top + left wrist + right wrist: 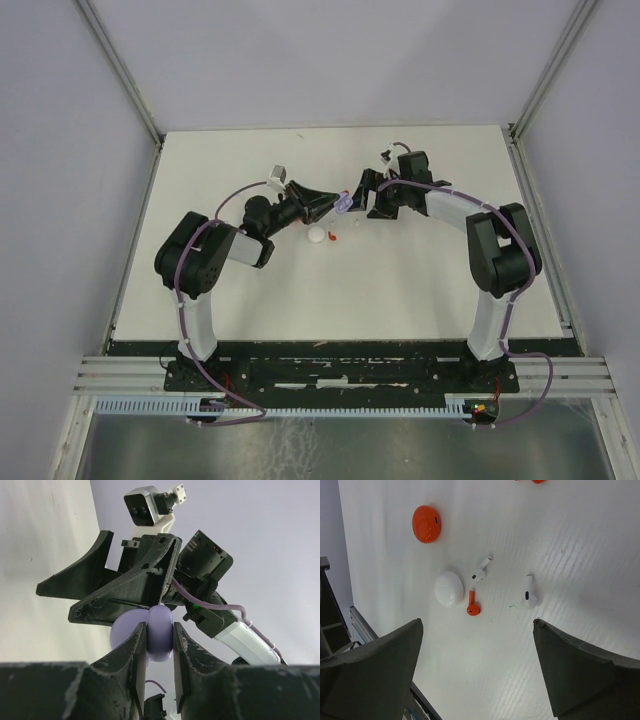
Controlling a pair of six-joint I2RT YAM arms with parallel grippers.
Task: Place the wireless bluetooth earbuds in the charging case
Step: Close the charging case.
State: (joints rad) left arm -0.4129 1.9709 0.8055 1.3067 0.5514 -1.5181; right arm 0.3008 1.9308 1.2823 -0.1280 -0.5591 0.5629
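Left pincer [159, 632] clamps the lavender case [161, 622]. Right pincer [477, 624] gapes empty over a red earbud [472, 604], stem pointing up-frame.

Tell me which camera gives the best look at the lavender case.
The left wrist view: the lavender case fills the middle of the picture, pinched by the left gripper. The top view shows it only as a tiny lavender speck. The right wrist view does not show it.
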